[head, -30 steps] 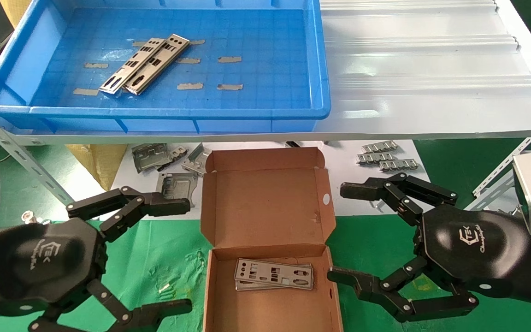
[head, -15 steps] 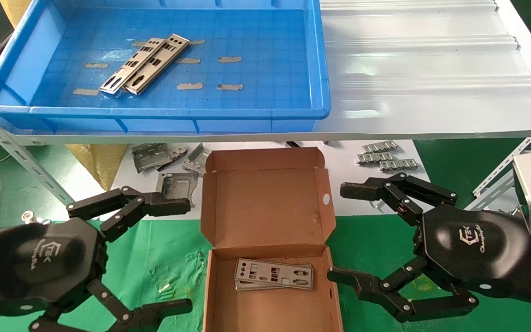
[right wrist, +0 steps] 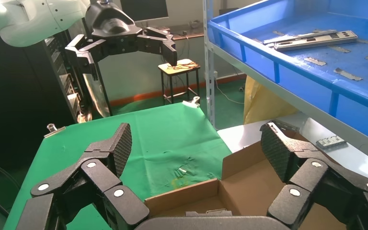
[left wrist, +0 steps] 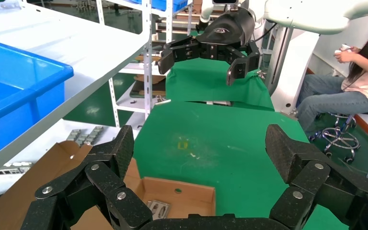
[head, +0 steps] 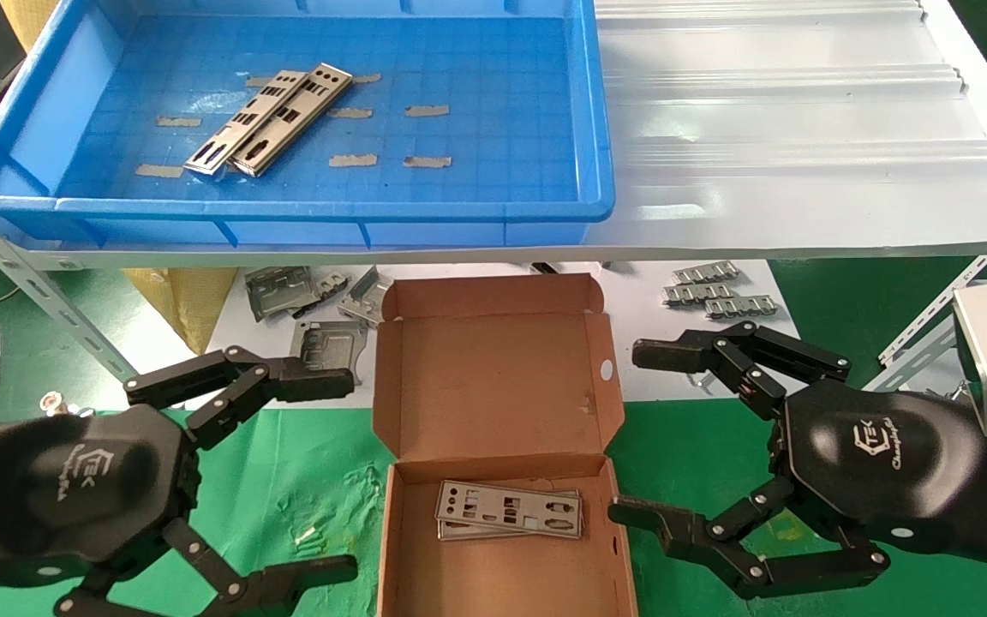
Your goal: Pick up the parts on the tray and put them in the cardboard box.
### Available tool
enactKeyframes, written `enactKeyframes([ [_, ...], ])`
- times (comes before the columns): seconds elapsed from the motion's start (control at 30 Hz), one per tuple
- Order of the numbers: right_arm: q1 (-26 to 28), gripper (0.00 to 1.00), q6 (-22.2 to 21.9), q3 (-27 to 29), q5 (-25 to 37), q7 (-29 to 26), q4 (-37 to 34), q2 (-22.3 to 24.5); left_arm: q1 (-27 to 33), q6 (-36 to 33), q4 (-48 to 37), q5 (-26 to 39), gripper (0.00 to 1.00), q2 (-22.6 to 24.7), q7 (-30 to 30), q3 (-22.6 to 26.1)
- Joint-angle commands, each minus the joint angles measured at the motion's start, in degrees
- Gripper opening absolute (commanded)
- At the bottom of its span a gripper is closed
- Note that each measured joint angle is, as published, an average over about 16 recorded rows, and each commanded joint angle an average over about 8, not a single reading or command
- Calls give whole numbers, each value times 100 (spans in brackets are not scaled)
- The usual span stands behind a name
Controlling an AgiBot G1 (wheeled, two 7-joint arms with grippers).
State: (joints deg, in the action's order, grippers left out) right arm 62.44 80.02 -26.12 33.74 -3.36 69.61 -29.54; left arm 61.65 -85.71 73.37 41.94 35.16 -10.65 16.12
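Head view, left tool (head: 343, 476): low at the left of the box (head: 493, 403), fingers spread wide apart, nothing between them.
Head view, right tool (head: 631, 433): low at the right of the box, fingers likewise spread wide, nothing held; lower fingertip just beside the box's right wall.
Box: open on the green counter (head: 305, 480), between the two tools, lid folded back away from the robot.
Plates in box (head: 511, 512): lying flat on the box floor, stacked slightly askew, nearer the right tool than the left; how many, cannot tell.
Tray (head: 459, 210): on the white shelf (head: 802, 128), beyond and above both tools, more to the left tool's side.
Plates in tray (head: 269, 120): two, side by side and touching, lying on a slant on the tray floor, well apart from both tools.
Tape strips (head: 425, 110): scattered flat on the tray floor around the two plates.
Brackets (head: 326, 347): dark grey, on a white sheet just beyond the left tool's upper finger, left of the lid.
Clips (head: 716, 296): small ridged pieces on the same sheet, beyond the right tool's upper finger.
Left wrist view: own fingers (left wrist: 117, 151) wide apart; right tool (left wrist: 203, 62) far off, also spread; box corner with a plate (left wrist: 158, 208) below.
Right wrist view: own fingers (right wrist: 120, 143) wide apart over the box edge; left tool (right wrist: 132, 52) far off, spread; tray with plates (right wrist: 311, 39) on the shelf.
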Motion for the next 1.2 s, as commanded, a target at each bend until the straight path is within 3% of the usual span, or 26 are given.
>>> enactKeyframes([
  [0.03, 0, 100, 0, 0, 0, 0, 0, 0, 0, 0, 0, 0, 100, 0, 0, 0],
  [1.2, 0, 100, 0, 0, 0, 0, 0, 0, 0, 0, -1, 0, 100, 0, 0, 0],
])
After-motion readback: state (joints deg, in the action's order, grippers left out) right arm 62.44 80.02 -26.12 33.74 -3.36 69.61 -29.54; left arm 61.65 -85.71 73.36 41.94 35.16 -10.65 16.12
